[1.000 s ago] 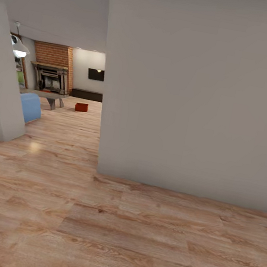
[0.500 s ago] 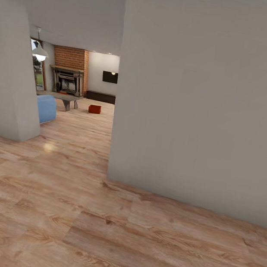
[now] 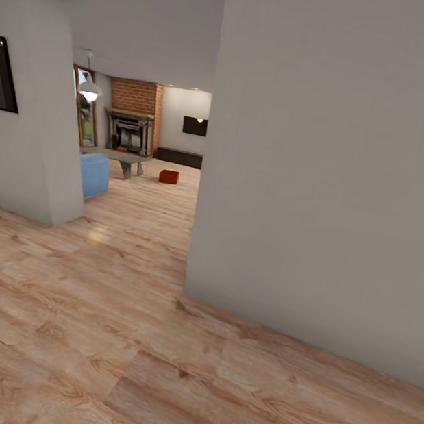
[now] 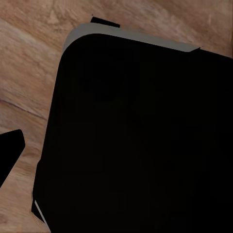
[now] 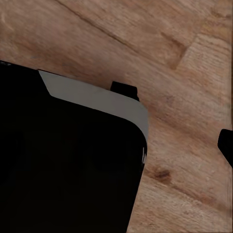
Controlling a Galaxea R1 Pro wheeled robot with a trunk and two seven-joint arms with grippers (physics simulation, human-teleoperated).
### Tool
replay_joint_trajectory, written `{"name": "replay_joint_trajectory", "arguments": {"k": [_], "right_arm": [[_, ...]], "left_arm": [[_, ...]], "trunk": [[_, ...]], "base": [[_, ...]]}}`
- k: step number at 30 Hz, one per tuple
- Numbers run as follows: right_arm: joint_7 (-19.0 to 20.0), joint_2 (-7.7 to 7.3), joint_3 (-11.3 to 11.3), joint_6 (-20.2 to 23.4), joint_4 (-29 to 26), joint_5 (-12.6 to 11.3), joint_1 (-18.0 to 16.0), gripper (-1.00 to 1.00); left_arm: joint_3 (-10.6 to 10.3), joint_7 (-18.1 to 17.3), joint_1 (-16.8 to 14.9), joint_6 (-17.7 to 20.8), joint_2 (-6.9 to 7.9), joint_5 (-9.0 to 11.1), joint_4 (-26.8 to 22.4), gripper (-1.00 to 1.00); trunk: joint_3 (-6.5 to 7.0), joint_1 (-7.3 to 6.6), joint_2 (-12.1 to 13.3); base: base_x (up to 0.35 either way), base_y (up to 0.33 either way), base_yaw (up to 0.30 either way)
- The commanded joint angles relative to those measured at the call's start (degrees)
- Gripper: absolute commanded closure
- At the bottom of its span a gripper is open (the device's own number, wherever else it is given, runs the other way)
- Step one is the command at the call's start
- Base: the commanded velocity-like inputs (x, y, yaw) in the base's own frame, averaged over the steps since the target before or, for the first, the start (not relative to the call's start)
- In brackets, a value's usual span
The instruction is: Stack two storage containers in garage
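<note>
We stand on light wood-plank flooring (image 3: pixel 148 340), a grey wall corner (image 3: pixel 327 190) near right. Our view has swung left since earlier. We cannot tell either gripper's state. Far off, one orange-red rectangular storage bin (image 3: pixel 169 176) sits before the red-brick fireplace (image 3: pixel 133 115).

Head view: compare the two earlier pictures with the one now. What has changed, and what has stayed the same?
The whole picture has slid rightward, so the camera has turned or moved, not the room's things. The near wall edge, the fireplace and the orange-red container all sit further right, and a dark frame has come into sight on the left wall. The container stays on the wood floor near the low table.
</note>
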Motion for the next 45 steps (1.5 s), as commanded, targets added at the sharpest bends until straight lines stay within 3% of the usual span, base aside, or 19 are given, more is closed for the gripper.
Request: {"name": "replay_joint_trajectory", "arguments": {"k": [1,45], "right_arm": [[-0.15,0.04,0.43,-0.3,0.15,-0.32,-0.06,-1.0],[-0.25,-0.01,0.21,-0.43,0.06,-0.43,-0.06,-1.0]], "left_arm": [[0.02,-0.02,-0.01,-0.13,-0.01,0.29,-0.01,-1.0],[0.11,-0.02,-0.01,-0.14,-0.01,0.21,-0.01,-1.0]], "trunk": [[-0.05,0.03,-0.02],[-0.05,0.03,-0.02]], "base": [[0.321,0.0,0.297],[0.321,0.0,0.3]]}}
